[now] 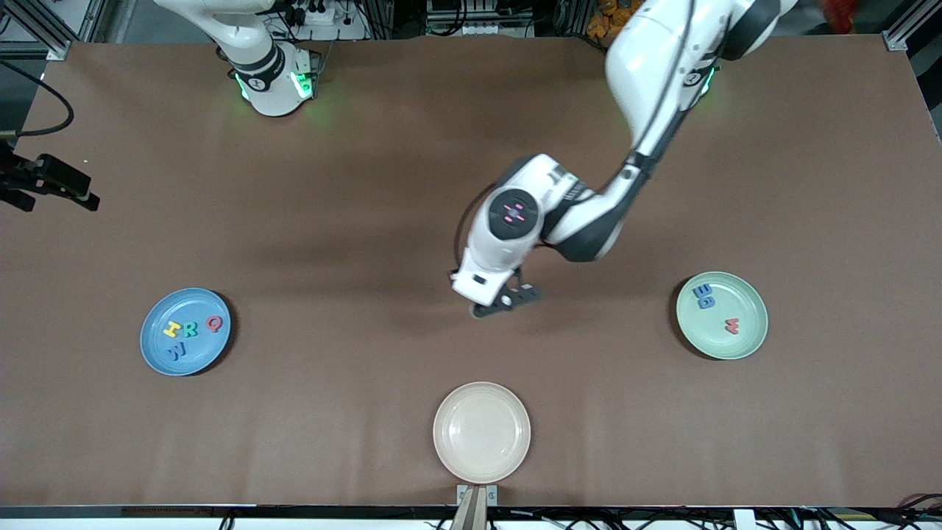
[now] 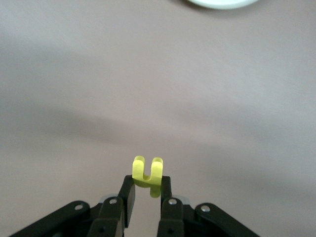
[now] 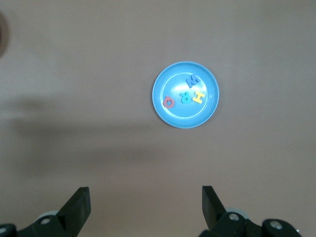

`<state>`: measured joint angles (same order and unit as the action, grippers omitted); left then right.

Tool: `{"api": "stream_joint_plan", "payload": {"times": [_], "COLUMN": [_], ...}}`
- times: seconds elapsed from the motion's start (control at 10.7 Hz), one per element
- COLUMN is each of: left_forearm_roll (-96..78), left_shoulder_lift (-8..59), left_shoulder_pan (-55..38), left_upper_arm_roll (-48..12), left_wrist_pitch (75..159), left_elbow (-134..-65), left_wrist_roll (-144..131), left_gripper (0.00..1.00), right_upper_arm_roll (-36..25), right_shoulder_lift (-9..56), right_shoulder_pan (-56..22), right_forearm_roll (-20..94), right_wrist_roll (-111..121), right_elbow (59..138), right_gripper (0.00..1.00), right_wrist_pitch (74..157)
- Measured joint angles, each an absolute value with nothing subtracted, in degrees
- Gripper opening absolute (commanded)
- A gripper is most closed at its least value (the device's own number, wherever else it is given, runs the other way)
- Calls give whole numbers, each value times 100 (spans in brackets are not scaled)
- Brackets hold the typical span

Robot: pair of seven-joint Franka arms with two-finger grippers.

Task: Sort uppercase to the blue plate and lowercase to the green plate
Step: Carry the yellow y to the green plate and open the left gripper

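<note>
My left gripper [image 1: 508, 300] hangs over the bare middle of the table. It is shut on the yellow lowercase h [image 2: 147, 174], which is pinched between its fingertips in the left wrist view. The blue plate [image 1: 151, 346] lies toward the right arm's end and holds the yellow H [image 1: 172, 329], green R [image 1: 190, 329], red Q [image 1: 215, 323] and a blue letter [image 1: 176, 352]. The green plate [image 1: 751, 335] lies toward the left arm's end and holds two blue lowercase letters [image 1: 704, 297] and the red w [image 1: 731, 324]. My right gripper [image 3: 145, 190] is open and empty, high above the table, with the blue plate [image 3: 165, 108] below it.
An empty cream plate [image 1: 481, 432] lies near the table's front edge, nearer the front camera than my left gripper. A pale plate's rim [image 2: 222, 2] shows at the edge of the left wrist view. The right arm's base [image 1: 272, 81] stands at the back.
</note>
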<state>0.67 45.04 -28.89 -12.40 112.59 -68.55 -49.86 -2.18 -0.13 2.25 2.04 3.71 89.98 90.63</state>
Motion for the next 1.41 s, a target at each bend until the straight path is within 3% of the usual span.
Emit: {"api": "stream_joint_plan", "payload": {"times": [0.19,0.47,1.03,1.13,1.22,1.31,1.41], "left_forearm_roll": [178,753,983,983,983,983,983], "left_shoulder_lift": [4171,3774,3706,3680,3669,3668,3659], "left_shoulder_pan": [-1934,-795,-604,-596,-592,-594,-621], "left_upper_arm_roll": [-1252,-1221,-117,49,170,208,208], "left_wrist_pitch": [10743,10675,10900,11128,11371,11501,11541], "left_elbow": [-7127,-7984,-8880,-9040,-9208,-9309,-9338], "left_wrist_roll": [-2999,-828,867,1021,1080,1114,1116], "left_gripper": [0,0,0,19,86,100,100], "right_upper_arm_roll": [-190,-183,-179,-179,-179,-178,-173], "right_shoulder_lift": [-12,-12,-16,-16,-16,-16,-16], "right_shoulder_pan": [225,231,236,236,236,236,235], "right_forearm_roll": [252,260,248,231,208,189,180], "right_wrist_roll": [371,372,373,377,393,410,419], "right_elbow": [8997,8995,8951,8949,8947,8947,8947], "right_gripper": [100,100,100,100,100,100,100], "right_wrist_pitch": [9053,9052,9052,9053,9053,9053,9054]}}
